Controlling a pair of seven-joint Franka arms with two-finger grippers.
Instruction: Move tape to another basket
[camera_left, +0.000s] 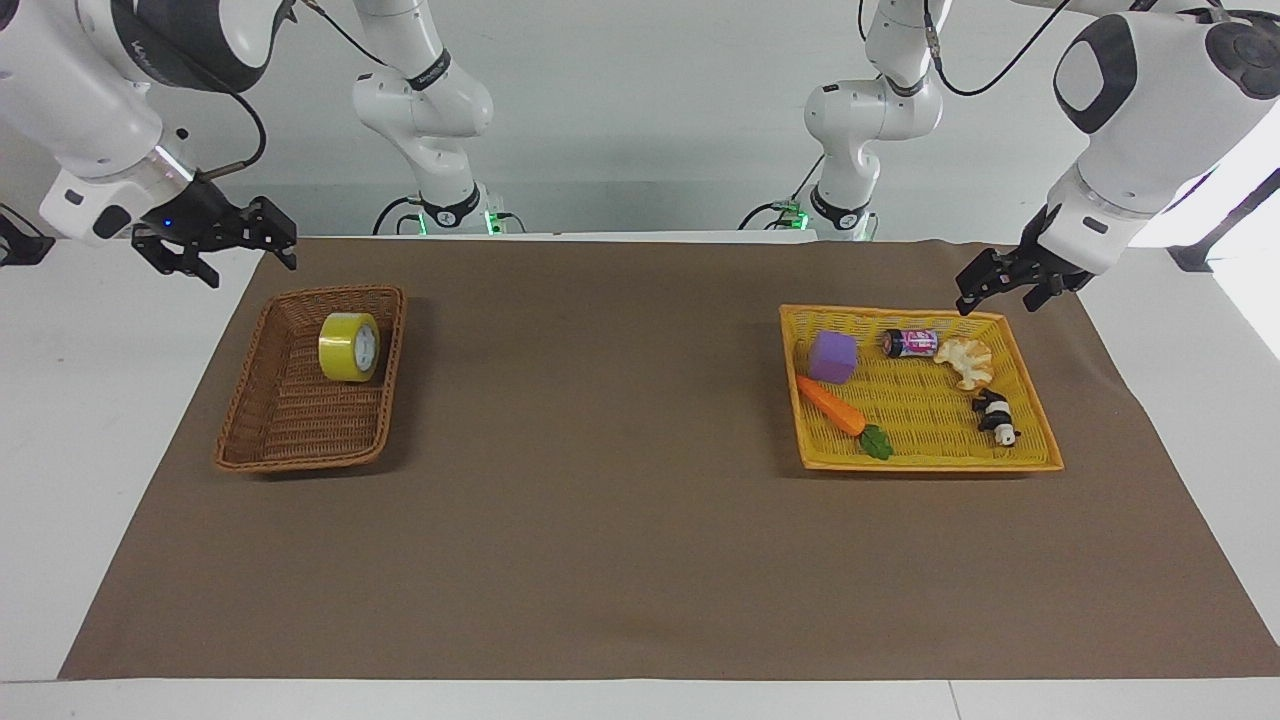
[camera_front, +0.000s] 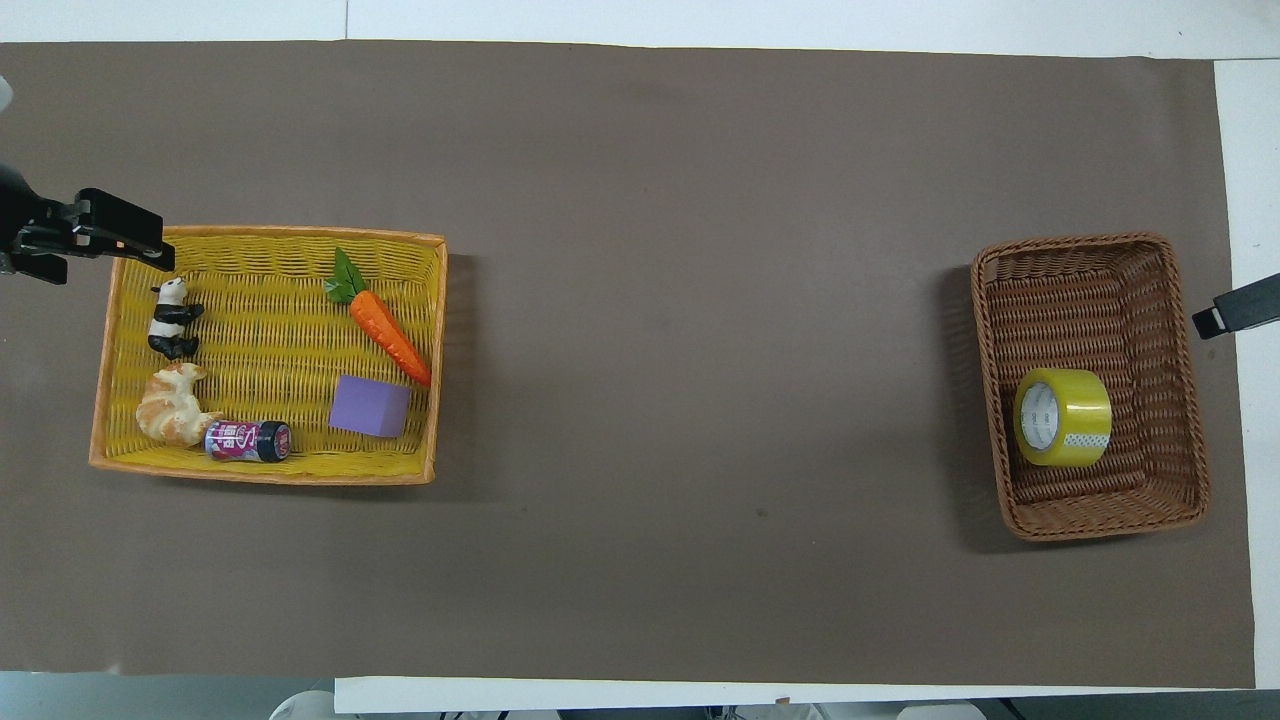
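The yellow tape (camera_left: 349, 347) stands on its edge in the dark brown wicker basket (camera_left: 300, 462), in the part nearer the robots. It also shows in the overhead view (camera_front: 1063, 417), in the basket (camera_front: 1080, 240). My right gripper (camera_left: 250, 266) is open and empty, raised high by the basket's outer side. Only its tip (camera_front: 1235, 313) shows in the overhead view. My left gripper (camera_left: 1000, 295) is open and empty, and it waits over a corner of the yellow-orange tray basket (camera_left: 930, 463).
The yellow-orange tray basket (camera_front: 265, 477) holds a purple cube (camera_front: 370, 406), a carrot (camera_front: 388, 338), a small can (camera_front: 248, 441), a cat figure and a panda figure (camera_front: 172, 318). The brown mat (camera_left: 620, 500) covers the table between the two baskets.
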